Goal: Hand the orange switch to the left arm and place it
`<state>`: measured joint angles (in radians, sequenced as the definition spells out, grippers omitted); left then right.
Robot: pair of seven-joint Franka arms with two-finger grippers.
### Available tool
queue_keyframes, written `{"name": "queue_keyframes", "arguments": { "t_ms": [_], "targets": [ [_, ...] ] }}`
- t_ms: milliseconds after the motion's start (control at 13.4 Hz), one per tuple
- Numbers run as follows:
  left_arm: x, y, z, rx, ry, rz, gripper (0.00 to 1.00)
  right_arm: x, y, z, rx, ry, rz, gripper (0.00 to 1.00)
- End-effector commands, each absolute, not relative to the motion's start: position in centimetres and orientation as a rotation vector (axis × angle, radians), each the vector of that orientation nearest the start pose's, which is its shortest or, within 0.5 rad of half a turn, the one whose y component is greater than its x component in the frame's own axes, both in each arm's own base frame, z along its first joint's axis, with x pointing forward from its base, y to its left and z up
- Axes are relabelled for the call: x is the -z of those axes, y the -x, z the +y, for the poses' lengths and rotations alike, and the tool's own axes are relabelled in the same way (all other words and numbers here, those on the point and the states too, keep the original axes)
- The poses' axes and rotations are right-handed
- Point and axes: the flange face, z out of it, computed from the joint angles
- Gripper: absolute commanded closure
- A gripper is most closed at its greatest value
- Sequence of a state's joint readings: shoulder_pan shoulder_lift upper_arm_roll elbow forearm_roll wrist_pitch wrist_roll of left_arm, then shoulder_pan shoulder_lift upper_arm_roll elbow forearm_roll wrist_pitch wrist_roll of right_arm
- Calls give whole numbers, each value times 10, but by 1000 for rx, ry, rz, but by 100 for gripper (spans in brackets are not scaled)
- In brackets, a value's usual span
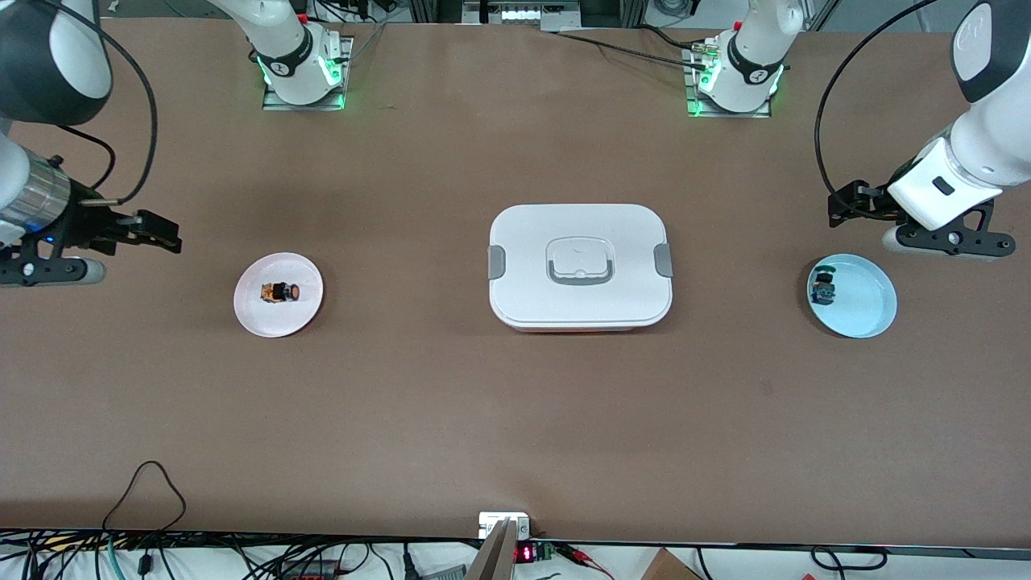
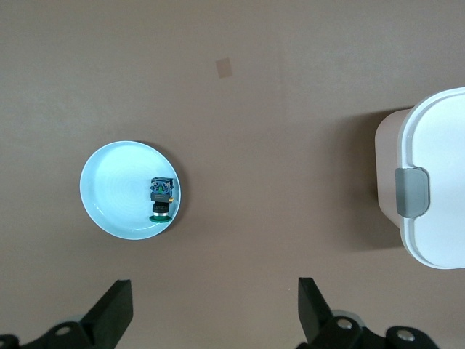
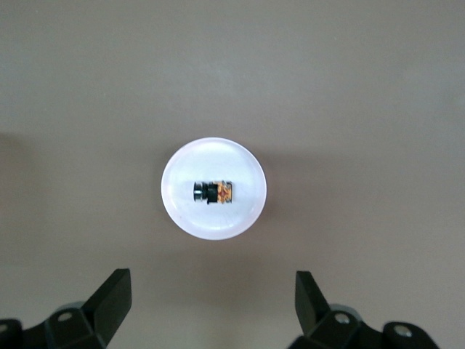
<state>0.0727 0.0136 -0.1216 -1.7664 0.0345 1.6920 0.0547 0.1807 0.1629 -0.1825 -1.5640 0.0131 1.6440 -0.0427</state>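
The table (image 1: 515, 419) carries the box (image 1: 580, 266) at its middle, between two plates well apart from it. Taking the box as the dial's centre in the front view, the pink plate (image 1: 278, 318) sits at 9 o'clock, toward the right arm's end, and the blue plate (image 1: 866, 310) at 3 o'clock, toward the left arm's end.

The right arm (image 1: 32, 193) hangs with the right gripper (image 1: 165, 234) just off the pink plate's rim, which lies at about 4 o'clock from it. Its fingers (image 3: 109, 302) are spread wide and hold nothing. The left gripper (image 1: 842, 211) hovers at the blue plate's edge, at roughly 12 to 1 o'clock from that plate's centre, its fingers (image 2: 112, 313) equally wide apart and empty.

The switch (image 1: 280, 292) lies on its side in the middle of the pink plate, long axis running 3 to 9 in the front view, cap toward the box. The right gripper is plainly the nearer one, so the pickup looks to be its job, with a handover clear of the box to follow. A green-capped switch (image 1: 823, 287) rests in the blue plate near its rim.
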Motion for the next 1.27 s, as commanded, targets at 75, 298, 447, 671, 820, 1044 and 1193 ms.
{"name": "queue_keyframes", "arguments": {
  "t_ms": [75,298,447,671,820,1044,1193],
  "targets": [
    [-540,-561,-24,-146,3123,174,0,-550,-602,9,-149,3155,-75,0],
    [-540,-561,-24,-146,3123,171,0,-548,-603,9,-156,3153,-75,0],
    [-540,-561,-24,-149,3124,171,0,-547,-601,21,-177,3150,-104,0],
    [-539,-562,-25,-151,3124,174,0,-545,-600,29,-199,3152,-123,0],
    [-539,-562,-25,-151,3124,174,0,-546,-599,29,-197,3152,-123,0],
    [-540,-562,-26,-149,3124,178,0,-547,-599,28,-195,3152,-123,0],
    [-540,-562,-26,-146,3124,178,0,-548,-599,27,-192,3152,-121,0]
  ]
}}
